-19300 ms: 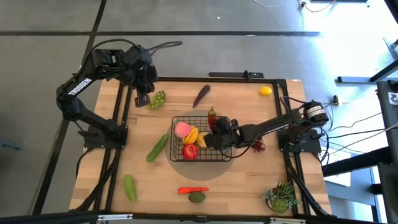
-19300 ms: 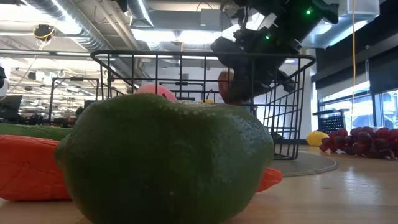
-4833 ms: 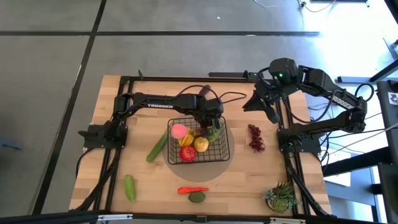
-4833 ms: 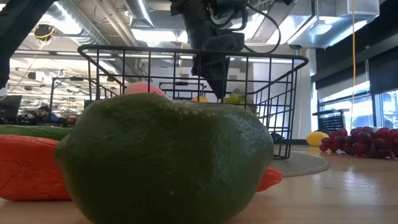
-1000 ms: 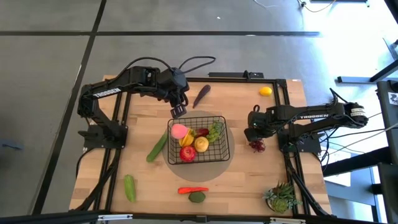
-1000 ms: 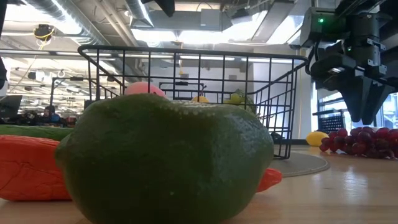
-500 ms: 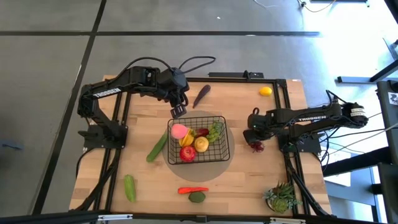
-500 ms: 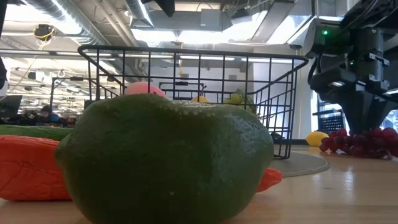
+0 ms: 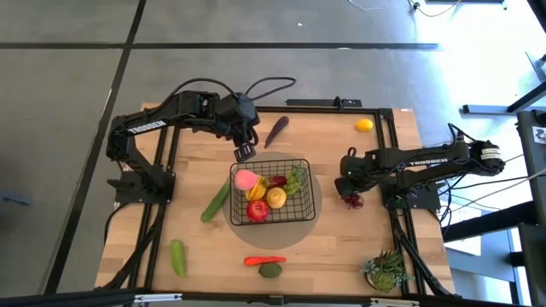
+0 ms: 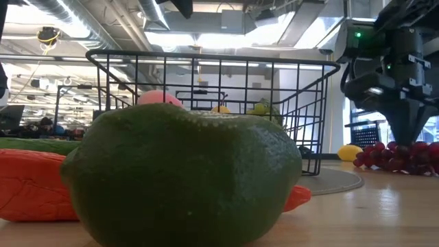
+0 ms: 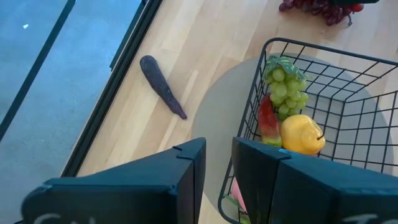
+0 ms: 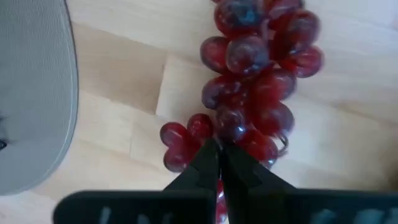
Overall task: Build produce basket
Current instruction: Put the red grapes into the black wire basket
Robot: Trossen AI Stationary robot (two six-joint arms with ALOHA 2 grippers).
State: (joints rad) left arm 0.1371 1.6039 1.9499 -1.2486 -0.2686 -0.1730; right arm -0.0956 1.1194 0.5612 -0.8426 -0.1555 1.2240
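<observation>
The black wire basket [image 9: 271, 159] stands mid-table on a grey round mat and holds a pink peach [image 9: 248, 178], a red tomato [image 9: 258, 209], a round yellow fruit and green grapes [image 9: 294, 179]. My left gripper [image 9: 245, 152] hangs over the basket's far left corner, narrowly open [image 11: 219, 168] with nothing between its fingers. Dark red grapes [image 9: 352, 201] lie on the wood to the right of the mat. My right gripper [image 12: 219, 149] points down at them and is shut on the bunch; it shows in the low view too [image 10: 409, 145]. My right gripper pinches the edge of the dark red bunch [image 12: 214, 132] between its two fingertips. The fingers [image 12: 202, 163] come from above, pointing steeply down. Whether they have a grape or a stem, the fingers themselves hide. The bunch lies on the table [image 10: 405, 159].
Loose on the table lie a purple eggplant [image 9: 276, 130], a lemon [image 9: 364, 125], two cucumbers [image 9: 216, 203] [image 9: 177, 257], a red chilli [image 9: 264, 260] and a green fruit [image 9: 270, 270]. At the near right corner stands a potted plant [image 9: 386, 270].
My right gripper has sunk a little onto the dark red grapes and has shut on them. The grapes lie where they were.
</observation>
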